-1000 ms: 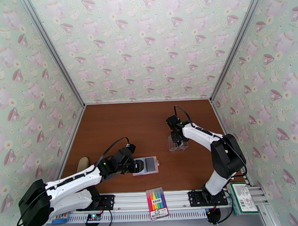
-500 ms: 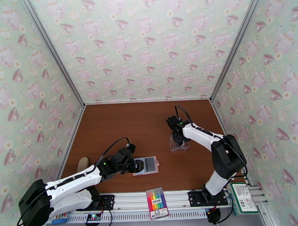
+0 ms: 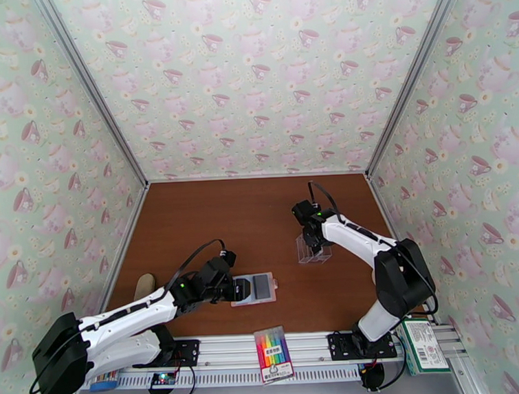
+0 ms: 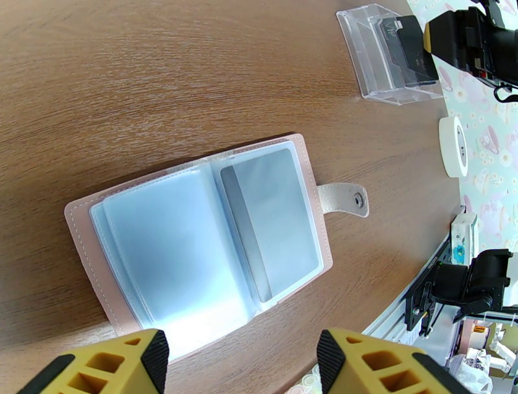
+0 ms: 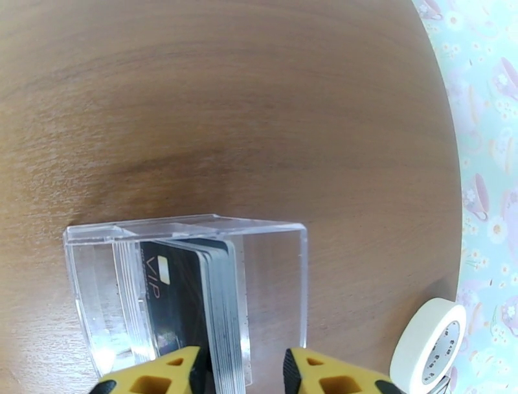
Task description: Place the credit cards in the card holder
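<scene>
**Credit cards could all come out in one lump**

The credit cards [image 5: 188, 295] stand on edge in a tight bunch inside a clear box [image 5: 272, 259] on the desk [image 5: 226, 97]. The right pincer [image 5: 243, 372] is part way open, with one finger on each side of the bunch, and it holds nothing yet. If it shuts like this it may grab many cards, not one — and they could slip and fall. The box looks light, so a pull up might tip it or drag it.

The card holder [image 4: 194, 253] lies open and flat, well apart from the box. The left pincer [image 4: 239, 363] is wide open and empty, just by the holder's edge. If nothing holds the holder down, it may slide or flop shut when a card is pushed in.
</scene>
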`<move>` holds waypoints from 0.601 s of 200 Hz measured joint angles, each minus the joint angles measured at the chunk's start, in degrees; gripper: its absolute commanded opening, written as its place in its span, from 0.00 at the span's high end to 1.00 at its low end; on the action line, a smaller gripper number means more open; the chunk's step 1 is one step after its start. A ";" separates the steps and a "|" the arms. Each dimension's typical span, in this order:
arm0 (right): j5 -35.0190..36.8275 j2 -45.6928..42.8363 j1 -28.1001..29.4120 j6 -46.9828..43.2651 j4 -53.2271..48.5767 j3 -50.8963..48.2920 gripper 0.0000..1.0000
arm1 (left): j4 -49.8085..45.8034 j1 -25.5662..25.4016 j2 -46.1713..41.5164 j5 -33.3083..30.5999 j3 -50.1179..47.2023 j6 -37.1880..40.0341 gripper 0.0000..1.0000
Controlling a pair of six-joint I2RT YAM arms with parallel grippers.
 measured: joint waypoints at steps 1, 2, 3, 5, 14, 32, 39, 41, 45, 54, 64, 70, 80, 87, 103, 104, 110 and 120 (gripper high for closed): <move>0.02 -0.02 0.00 0.07 0.02 0.00 0.66 | 0.02 0.00 0.00 -0.02 0.00 0.02 0.33; 0.02 -0.02 0.00 0.09 0.02 0.00 0.67 | 0.02 0.00 0.00 -0.02 0.00 0.00 0.33; 0.02 -0.02 0.00 0.09 0.00 0.00 0.67 | 0.04 0.00 0.00 0.00 0.00 0.00 0.33; 0.04 -0.02 0.00 0.07 0.00 0.00 0.68 | 0.07 0.00 0.02 -0.02 0.00 0.00 0.33; 0.22 -0.07 0.00 0.11 0.02 0.00 0.70 | 0.15 0.00 0.04 0.00 0.00 0.00 0.33; 0.22 -0.07 0.00 0.39 0.04 0.00 0.73 | 0.13 0.00 0.04 0.00 0.00 0.00 0.33; 0.26 -0.07 0.00 0.46 0.04 0.00 0.74 | 0.13 0.00 0.04 -0.02 0.00 0.00 0.33; 0.24 -0.07 0.00 0.42 0.02 0.00 0.75 | 0.13 0.00 0.04 0.00 0.00 0.02 0.33; 0.24 -0.07 0.00 0.46 0.04 0.00 0.76 | 0.13 0.00 0.04 -0.02 0.00 0.00 0.33; 0.24 -0.07 0.00 0.44 0.04 0.00 0.78 | 0.13 0.00 0.04 0.00 0.00 0.00 0.33; 0.26 -0.09 0.00 0.46 0.04 0.00 0.80 | 0.13 0.00 0.04 0.00 0.00 0.00 0.33; 0.33 -0.11 0.00 0.48 0.02 0.00 0.81 | 0.13 0.00 0.04 0.00 0.00 0.00 0.33; 0.37 -0.20 -0.07 0.44 0.04 0.00 0.82 | 0.13 0.00 0.04 0.00 0.00 0.00 0.33; 0.37 -0.37 -0.11 0.44 0.02 0.00 0.84 | 0.13 0.00 0.04 0.00 0.00 0.02 0.33; 0.35 -1.03 -0.33 0.48 0.07 0.00 0.84 | 0.13 0.00 0.07 0.00 0.00 0.02 0.33; 0.35 -1.07 -0.33 0.48 0.09 0.00 0.84 | 0.13 0.00 0.04 0.00 0.00 0.00 0.33; 0.28 -1.46 -0.50 0.48 0.15 -0.07 0.83 | 0.13 0.00 0.07 0.00 0.00 0.02 0.33; -0.02 -2.10 -0.90 0.57 0.48 -0.31 0.74 | 0.13 0.00 0.09 -0.02 0.00 0.02 0.33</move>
